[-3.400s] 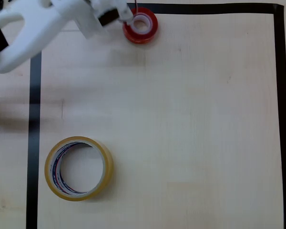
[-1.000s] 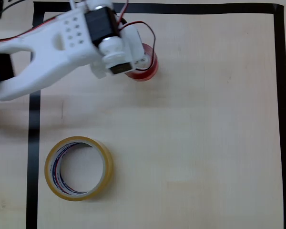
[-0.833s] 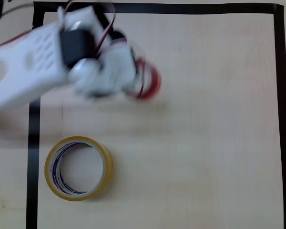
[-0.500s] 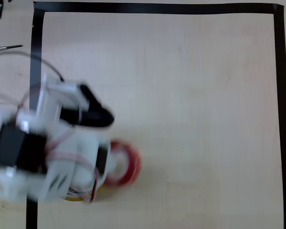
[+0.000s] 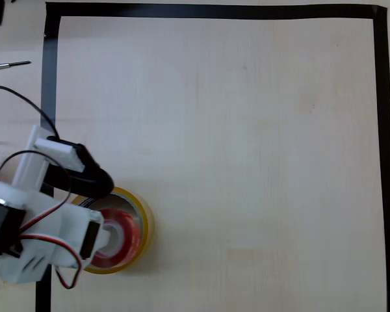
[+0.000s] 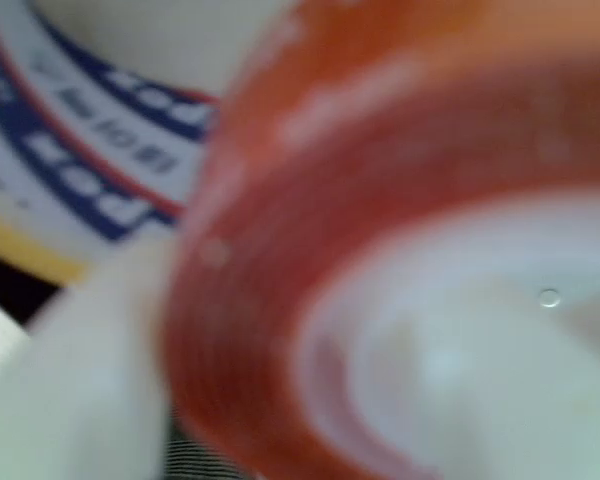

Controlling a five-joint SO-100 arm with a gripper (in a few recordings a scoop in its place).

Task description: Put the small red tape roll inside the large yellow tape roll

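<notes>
Tool sits at the lower left of the overhead view, over the large yellow tape roll. White arm body with a black motor and red and black wires covers the left half of that roll. A black finger reaches across the roll's upper left rim.

Small red tape roll appears inside the ring of the yellow roll in the overhead view; its right side shows, its left side is hidden under the tool. Whether it rests on the surface or hangs just above it cannot be told.

Wrist view: red roll is very close and blurred, its whitish core at lower right. Behind it, the yellow roll's inner core shows blue and red printed stripes, with a yellow edge below. A pale blurred finger lies against the red roll's left side. Tool appears closed on the red roll.

Black tape border frames the work area. A thin metal tool lies outside the border at upper left.
</notes>
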